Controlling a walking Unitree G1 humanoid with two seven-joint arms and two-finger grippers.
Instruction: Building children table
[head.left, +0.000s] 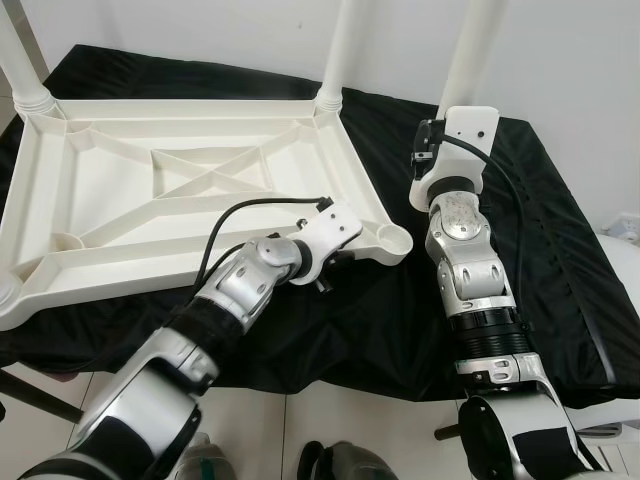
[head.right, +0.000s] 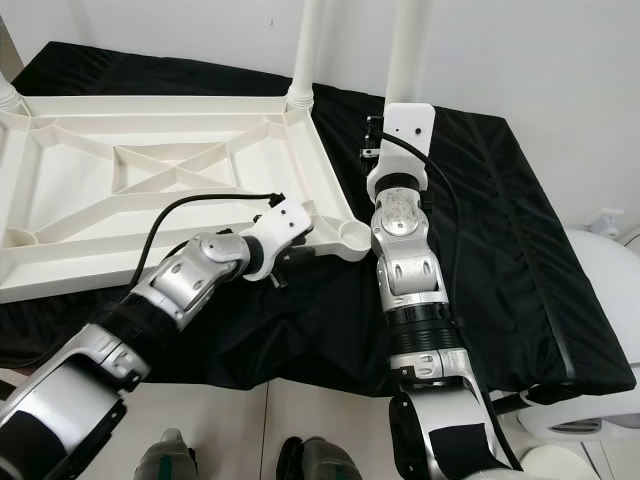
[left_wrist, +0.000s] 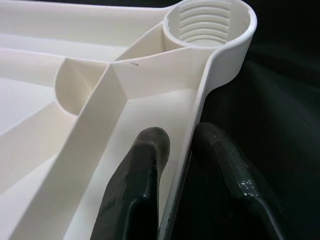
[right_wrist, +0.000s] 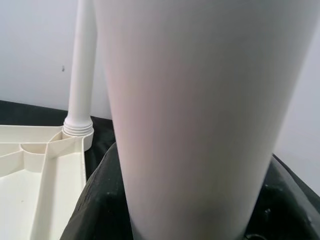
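Black cloth (head.left: 560, 250) covers bench. Left gripper (left_wrist: 177, 150) straddles tabletop (head.left: 120, 190) rim near empty socket (head.left: 395, 240). Right gripper (head.left: 432, 150) holds leg (head.left: 470, 50) upright; finger state unclear.

The tabletop (head.left: 190, 190) and leg (right_wrist: 200, 120) look like smooth white plastic, the tabletop lying on matt black cloth (head.left: 560, 260).

A plain indoor room, perhaps a home: bare white wall (head.left: 560, 60), pale tiled floor (head.left: 330, 420), and a black cloth (head.left: 540, 260) spread over a low surface
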